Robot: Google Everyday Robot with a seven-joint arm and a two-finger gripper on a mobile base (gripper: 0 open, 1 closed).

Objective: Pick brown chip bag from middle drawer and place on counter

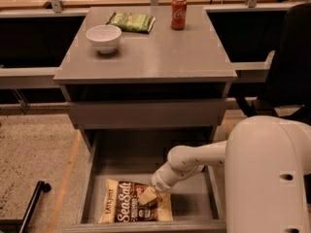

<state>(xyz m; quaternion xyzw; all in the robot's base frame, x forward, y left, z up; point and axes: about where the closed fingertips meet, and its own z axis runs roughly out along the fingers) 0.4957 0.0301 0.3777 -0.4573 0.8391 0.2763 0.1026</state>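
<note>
Up on the smooth flat grey counter, well above the work: a round white bowl at the left, a small green snack bag just behind it, and a red soda can upright at the back. Below that, a plain grey closed drawer front overhanging the rear of the wide shallow grey metal middle drawer, pulled out. Off to the right, a black chair; on the speckled floor to the left, a black bar.

Inside the drawer, on the left and front of its floor: the flat crinkly dark-brown chip bag with cream edges and large white "Sea Salt" lettering. Lying flat, long axis across the drawer, parallel to its front. Lettering turned sideways, running from the front toward the back.

Reaching in from the right over the drawer's side wall: a smooth white robot arm. At its tip, the cream-coloured gripper, down on the bag's upper right part. Cannot tell whether spread or closed on the bag.
</note>
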